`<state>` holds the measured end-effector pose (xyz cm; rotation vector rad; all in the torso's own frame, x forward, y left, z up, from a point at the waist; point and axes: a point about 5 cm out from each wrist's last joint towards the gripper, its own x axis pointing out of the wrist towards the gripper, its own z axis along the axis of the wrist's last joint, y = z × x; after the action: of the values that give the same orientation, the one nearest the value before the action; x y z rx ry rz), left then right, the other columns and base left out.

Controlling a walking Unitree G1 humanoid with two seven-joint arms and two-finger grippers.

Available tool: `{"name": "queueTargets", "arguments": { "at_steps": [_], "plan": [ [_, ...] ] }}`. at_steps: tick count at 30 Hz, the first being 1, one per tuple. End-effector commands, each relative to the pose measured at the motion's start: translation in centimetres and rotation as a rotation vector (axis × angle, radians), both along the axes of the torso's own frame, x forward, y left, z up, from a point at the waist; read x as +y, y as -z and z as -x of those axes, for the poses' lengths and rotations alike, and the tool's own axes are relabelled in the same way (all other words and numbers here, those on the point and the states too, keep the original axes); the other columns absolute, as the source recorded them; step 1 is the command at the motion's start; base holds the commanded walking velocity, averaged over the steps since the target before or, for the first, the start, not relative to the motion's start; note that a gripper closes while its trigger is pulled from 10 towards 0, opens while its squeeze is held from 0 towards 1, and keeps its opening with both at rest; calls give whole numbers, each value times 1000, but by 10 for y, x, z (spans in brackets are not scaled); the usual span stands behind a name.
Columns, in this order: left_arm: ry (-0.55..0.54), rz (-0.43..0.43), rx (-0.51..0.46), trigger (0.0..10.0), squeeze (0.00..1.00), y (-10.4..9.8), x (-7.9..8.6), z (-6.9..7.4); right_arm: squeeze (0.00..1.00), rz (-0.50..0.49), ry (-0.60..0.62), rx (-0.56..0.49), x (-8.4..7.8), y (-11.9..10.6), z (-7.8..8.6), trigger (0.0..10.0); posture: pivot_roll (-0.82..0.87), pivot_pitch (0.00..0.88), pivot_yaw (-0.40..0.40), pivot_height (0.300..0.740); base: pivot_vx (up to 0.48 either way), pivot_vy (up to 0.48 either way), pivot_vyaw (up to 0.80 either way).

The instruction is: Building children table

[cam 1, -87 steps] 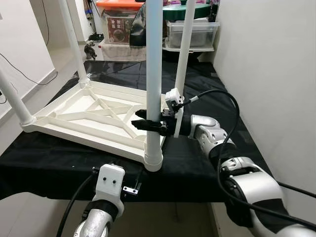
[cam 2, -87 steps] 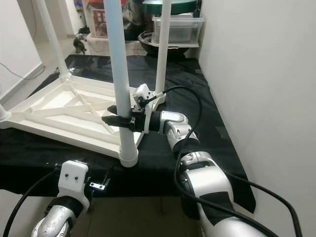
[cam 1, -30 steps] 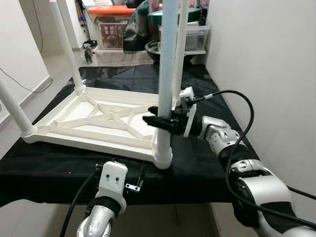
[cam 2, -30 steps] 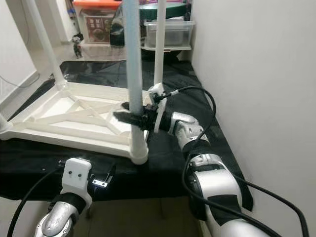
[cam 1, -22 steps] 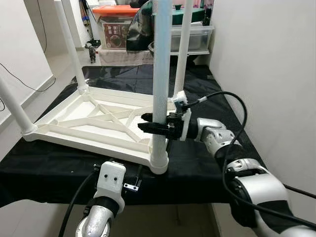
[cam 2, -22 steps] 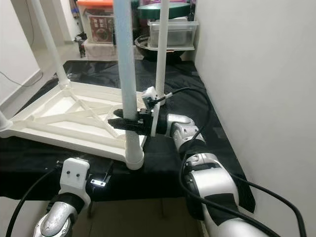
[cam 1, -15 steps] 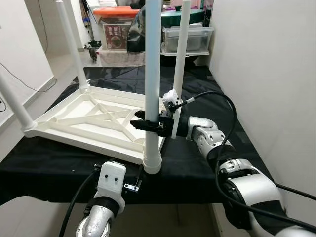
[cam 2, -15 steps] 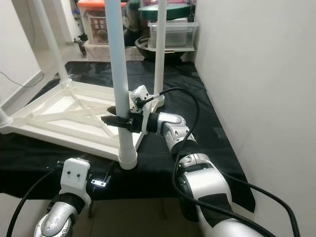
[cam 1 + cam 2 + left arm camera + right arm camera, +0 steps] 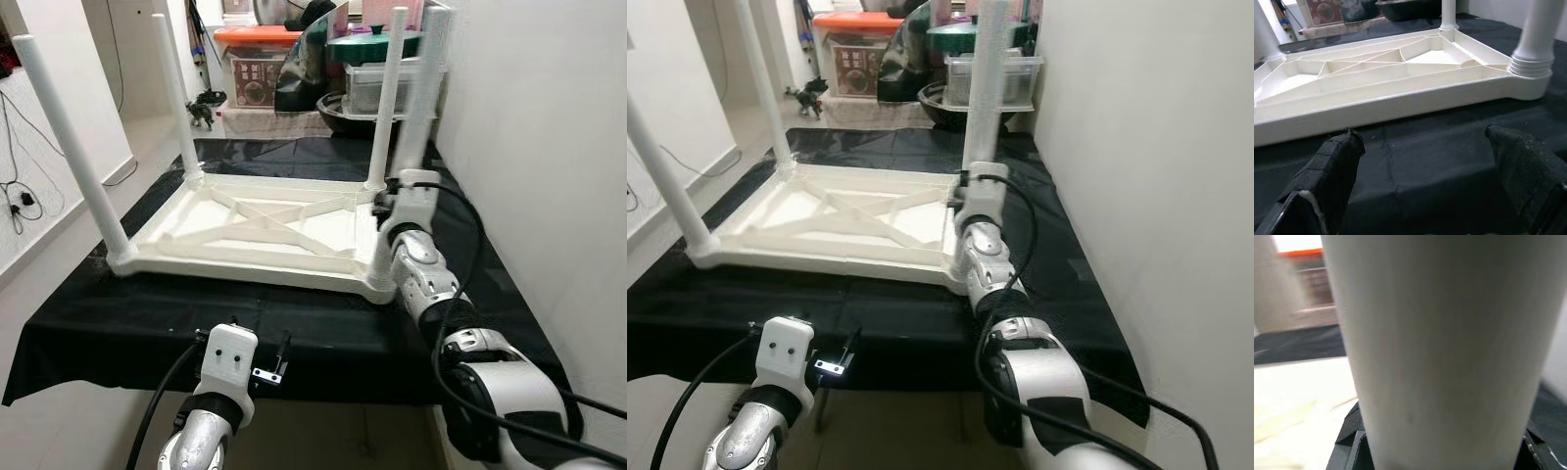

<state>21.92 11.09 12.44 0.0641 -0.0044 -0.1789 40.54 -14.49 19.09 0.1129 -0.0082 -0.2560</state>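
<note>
Mostly hidden, the right pincer point(image 9: 1440, 450) pinches the near table leg point(image 9: 416, 147).

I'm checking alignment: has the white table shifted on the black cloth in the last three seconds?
Yes. Against the black cloth, the white table has turned: its near-right corner swung right, toward the wall.

The upturned table point(image 9: 265, 230) was smooth white plastic with a slight sheen, its legs point(image 9: 69, 147) alike. The black cloth point(image 9: 118, 318) beneath looked matt. The left gripper's point(image 9: 1425, 161) fingers point(image 9: 1334, 164) wore coarse, woven-looking black pads.
</note>
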Motion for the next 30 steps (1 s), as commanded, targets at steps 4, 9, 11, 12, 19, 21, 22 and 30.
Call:
{"name": "queueTargets", "arguments": {
  "at_steps": [4, 9, 11, 12, 19, 21, 22, 30],
  "plan": [
    [-6, 0, 6, 10000, 0, 2, 0, 0, 0, -121, 52, 91, 8, 25, 7, 4157, -64, 0, 8, 734, 0, 0, 0],
    [-9, -2, 6, 10000, 0, 2, 1, 0, 1000, -165, -231, -55, 37, 5, 1, 10000, -37, 0, 11, 734, 0, 0, 0],
    [-10, -4, 6, 10000, 0, 2, 2, 0, 39, -190, -337, -104, 40, -3, 0, 10000, -23, 0, 7, 734, 0, 0, 0],
    [-10, -5, 6, 10000, 0, 2, 2, 0, 39, -195, -357, -114, 38, -5, -1, 10000, -23, 0, 7, 734, 0, 0, 0],
    [-16, -4, 2, 10000, 0, 1, 3, -1, 0, -322, -997, -113, 42, -15, 6, 10000, -18, 0, 0, 734, 0, 0, 0],
    [-17, -5, 3, 10000, 0, 1, 3, -2, 0, -323, -1086, -118, 42, -17, 8, 10000, -18, 0, 0, 734, 0, 0, 0],
    [-17, -5, 3, 10000, 0, 1, 3, -2, 0, -297, -1242, -128, 44, -19, 14, 10000, -18, 0, 0, 734, 0, 0, 0],
    [-21, -3, 2, 10000, 0, 2, 2, 0, 0, -198, -1717, -68, 58, -19, 36, 10000, -14, 0, -5, 734, 0, 0, 0]
  ]
}}
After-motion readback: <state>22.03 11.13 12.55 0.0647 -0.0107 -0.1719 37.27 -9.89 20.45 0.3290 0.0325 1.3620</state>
